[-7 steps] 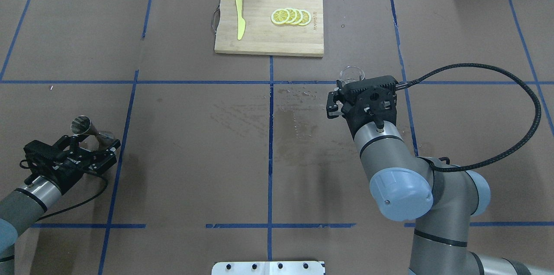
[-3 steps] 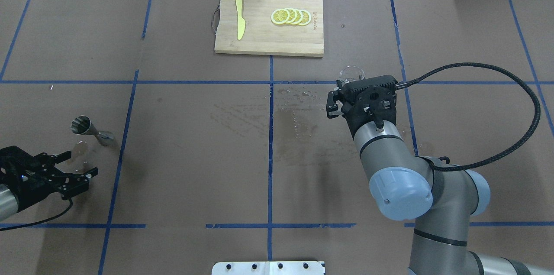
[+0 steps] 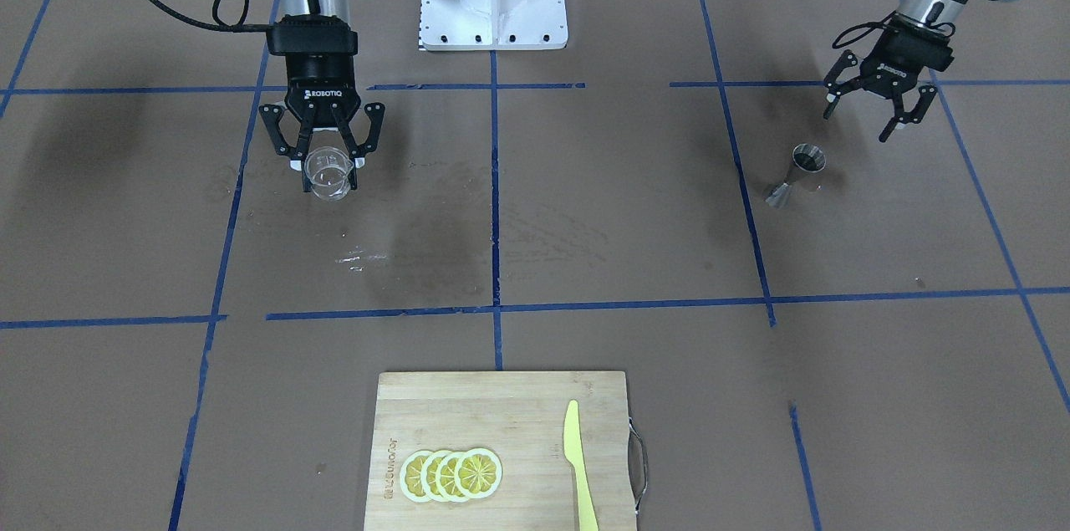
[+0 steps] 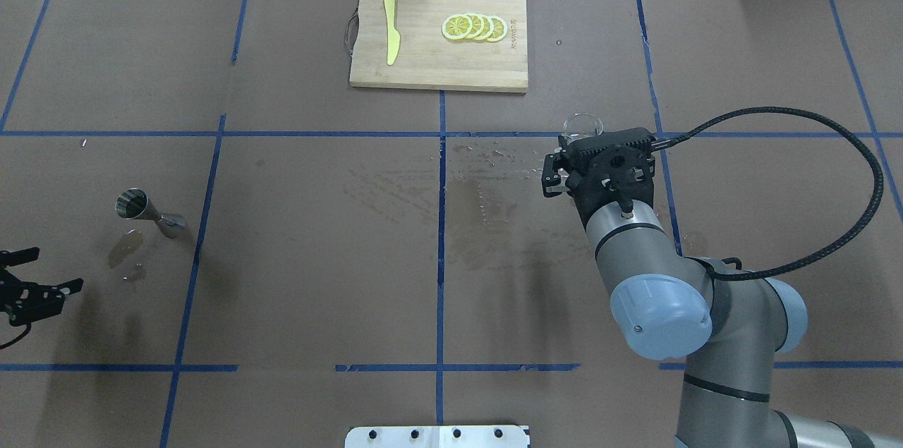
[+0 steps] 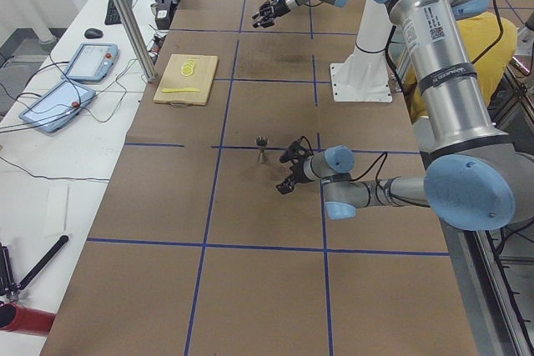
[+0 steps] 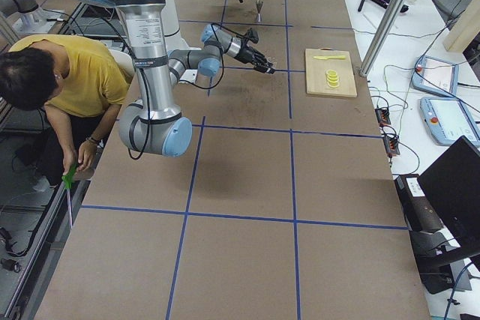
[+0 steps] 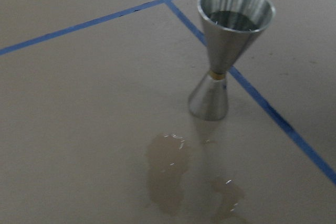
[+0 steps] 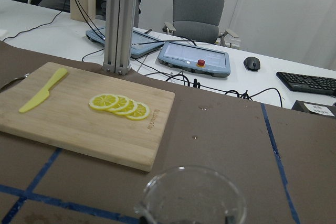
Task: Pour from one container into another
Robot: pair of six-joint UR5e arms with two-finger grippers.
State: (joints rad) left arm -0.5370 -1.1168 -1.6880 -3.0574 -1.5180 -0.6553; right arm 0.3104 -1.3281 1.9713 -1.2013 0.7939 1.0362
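The steel jigger stands upright on the brown table at the left, with liquid inside its top cone. My left gripper is open and empty, drawn back near the left edge, well apart from the jigger. On the other side my right gripper is shut on the clear glass cup, fingers on either side of its wall. The cup's rim peeks out beyond the wrist, and it fills the bottom of the right wrist view.
A small puddle lies on the table just in front of the jigger. A wooden cutting board at the far middle carries lemon slices and a yellow knife. Wet streaks mark the table's centre.
My left gripper has pulled away from the jigger toward the table's left edge, leaving it standing alone. The right arm with the cup has shifted slightly rightward.
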